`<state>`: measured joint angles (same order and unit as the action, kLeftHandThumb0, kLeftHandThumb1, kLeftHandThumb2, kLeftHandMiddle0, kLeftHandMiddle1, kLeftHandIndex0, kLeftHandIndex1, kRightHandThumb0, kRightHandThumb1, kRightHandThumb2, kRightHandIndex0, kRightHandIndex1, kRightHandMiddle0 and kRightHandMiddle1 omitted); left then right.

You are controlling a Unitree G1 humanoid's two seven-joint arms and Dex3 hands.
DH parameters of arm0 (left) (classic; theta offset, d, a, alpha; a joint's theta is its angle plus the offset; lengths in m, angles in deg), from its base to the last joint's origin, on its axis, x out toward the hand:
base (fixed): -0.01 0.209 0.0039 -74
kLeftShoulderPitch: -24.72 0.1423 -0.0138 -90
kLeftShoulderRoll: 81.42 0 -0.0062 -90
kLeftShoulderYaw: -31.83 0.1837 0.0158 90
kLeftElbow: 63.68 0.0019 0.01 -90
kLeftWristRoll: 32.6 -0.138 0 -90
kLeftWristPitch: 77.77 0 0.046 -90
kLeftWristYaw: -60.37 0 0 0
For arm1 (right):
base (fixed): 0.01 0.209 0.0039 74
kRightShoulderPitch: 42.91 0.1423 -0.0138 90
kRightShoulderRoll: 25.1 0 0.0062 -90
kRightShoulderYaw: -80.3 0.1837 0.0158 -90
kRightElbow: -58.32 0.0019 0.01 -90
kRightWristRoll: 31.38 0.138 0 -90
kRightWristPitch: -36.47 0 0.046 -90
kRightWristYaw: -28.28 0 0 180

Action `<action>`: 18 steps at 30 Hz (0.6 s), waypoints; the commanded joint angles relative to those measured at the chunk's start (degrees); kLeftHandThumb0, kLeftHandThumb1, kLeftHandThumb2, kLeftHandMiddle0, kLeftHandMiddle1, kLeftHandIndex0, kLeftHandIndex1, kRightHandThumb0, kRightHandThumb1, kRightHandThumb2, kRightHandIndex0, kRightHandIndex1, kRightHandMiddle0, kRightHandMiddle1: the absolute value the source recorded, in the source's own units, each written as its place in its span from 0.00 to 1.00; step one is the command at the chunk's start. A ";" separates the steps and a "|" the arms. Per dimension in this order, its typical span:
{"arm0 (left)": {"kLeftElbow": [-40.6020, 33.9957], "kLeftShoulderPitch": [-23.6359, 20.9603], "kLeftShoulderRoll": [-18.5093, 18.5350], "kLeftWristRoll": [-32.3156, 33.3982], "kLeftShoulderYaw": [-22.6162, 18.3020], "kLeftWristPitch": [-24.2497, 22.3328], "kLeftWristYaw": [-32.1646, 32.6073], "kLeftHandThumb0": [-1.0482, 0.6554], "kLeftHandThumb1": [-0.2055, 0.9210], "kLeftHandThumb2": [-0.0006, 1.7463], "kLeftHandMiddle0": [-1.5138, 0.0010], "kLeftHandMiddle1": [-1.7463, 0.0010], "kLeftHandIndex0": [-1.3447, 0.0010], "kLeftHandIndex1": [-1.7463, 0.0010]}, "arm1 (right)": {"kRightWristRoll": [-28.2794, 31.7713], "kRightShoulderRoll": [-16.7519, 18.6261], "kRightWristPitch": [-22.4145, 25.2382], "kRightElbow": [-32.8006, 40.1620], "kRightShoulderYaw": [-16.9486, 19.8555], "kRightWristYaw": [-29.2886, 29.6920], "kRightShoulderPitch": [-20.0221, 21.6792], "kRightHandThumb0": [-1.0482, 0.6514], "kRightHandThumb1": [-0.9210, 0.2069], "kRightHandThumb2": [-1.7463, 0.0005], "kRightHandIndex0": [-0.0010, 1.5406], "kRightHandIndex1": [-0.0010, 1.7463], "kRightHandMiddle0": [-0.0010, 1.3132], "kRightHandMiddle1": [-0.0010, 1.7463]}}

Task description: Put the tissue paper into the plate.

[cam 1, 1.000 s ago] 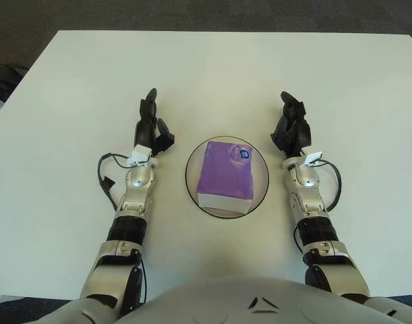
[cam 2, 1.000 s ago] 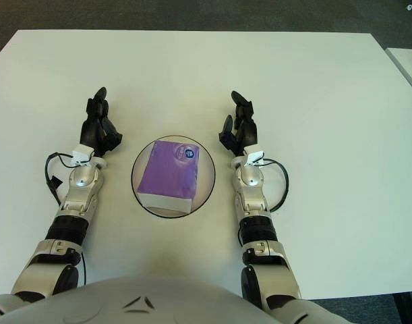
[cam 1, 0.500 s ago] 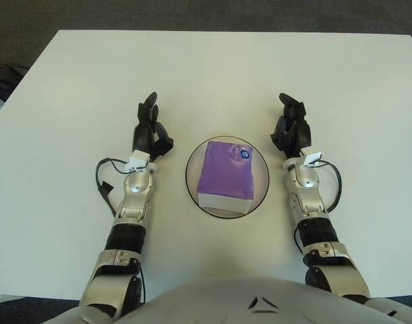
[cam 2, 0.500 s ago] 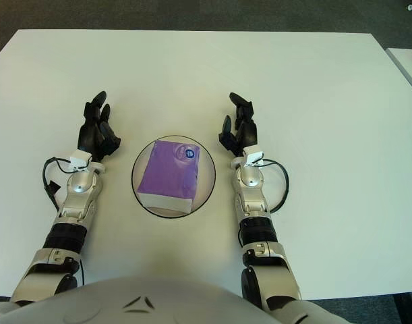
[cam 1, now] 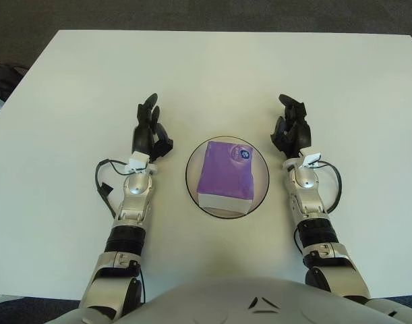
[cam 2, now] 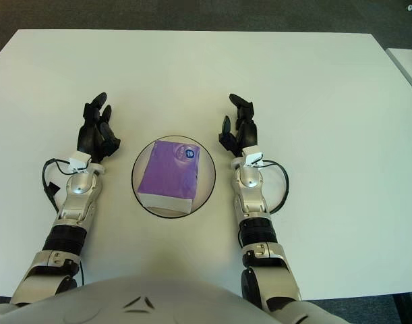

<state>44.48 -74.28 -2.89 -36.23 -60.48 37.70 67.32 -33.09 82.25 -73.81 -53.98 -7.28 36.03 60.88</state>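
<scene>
Now the purple tissue paper packet [cam 1: 226, 175] lies flat inside the round dark-rimmed glass plate [cam 1: 191, 160] on the white counter [cam 1: 212, 74], so the task looks done. Over the last second the left hand [cam 1: 150, 133] has drawn outward, away from the plate (fingers spread, holding nothing). Opposite it, the right hand [cam 1: 290, 130] has barely shifted, fingers loose and empty too.

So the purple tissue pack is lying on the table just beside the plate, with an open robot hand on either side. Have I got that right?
Not quite. The purple tissue pack lies inside the plate, not beside it, as the left eye view shows. The rest holds: the left hand and right hand are open, one on either side of the plate.
</scene>
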 commanded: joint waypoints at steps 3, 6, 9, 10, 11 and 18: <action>3.37 5.07 -0.75 -1.33 0.28 -1.41 0.64 0.14 1.00 0.60 0.77 0.98 1.00 0.62 | -0.63 1.14 3.58 -3.86 -0.51 0.52 -8.10 0.22 0.00 0.56 0.28 0.03 0.00 0.49; 3.42 5.10 -0.82 -1.47 0.28 -1.28 0.73 0.14 1.00 0.60 0.77 0.98 1.00 0.62 | -0.64 1.07 3.51 -3.74 -0.59 0.55 -8.19 0.23 0.00 0.56 0.28 0.03 0.00 0.49; 3.40 5.16 -0.89 -1.57 0.29 -1.22 0.77 0.14 1.00 0.59 0.77 0.98 1.00 0.62 | -1.06 1.30 3.68 -2.65 -1.02 0.92 -8.73 0.23 0.00 0.57 0.28 0.02 0.00 0.49; 3.39 5.18 -0.92 -1.58 0.30 -1.22 0.77 0.14 1.00 0.59 0.77 0.98 1.00 0.63 | -1.23 1.40 3.77 -2.21 -1.20 1.07 -8.95 0.23 0.00 0.57 0.27 0.02 0.00 0.48; 3.43 5.18 -0.93 -1.60 0.30 -1.20 0.78 0.14 1.00 0.59 0.77 0.98 1.00 0.63 | -1.33 1.40 3.79 -2.04 -1.27 1.14 -9.03 0.23 0.00 0.57 0.27 0.02 0.00 0.48; 3.52 5.42 -0.98 -1.71 0.29 -1.13 0.90 0.14 1.00 0.59 0.77 0.99 1.00 0.63 | -2.39 1.59 4.31 -0.18 -1.81 1.72 -9.99 0.24 0.00 0.59 0.26 0.01 0.00 0.46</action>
<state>44.43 -74.09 -3.06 -36.68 -60.50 37.70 67.46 -34.79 82.67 -73.89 -50.86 -8.48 37.32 58.03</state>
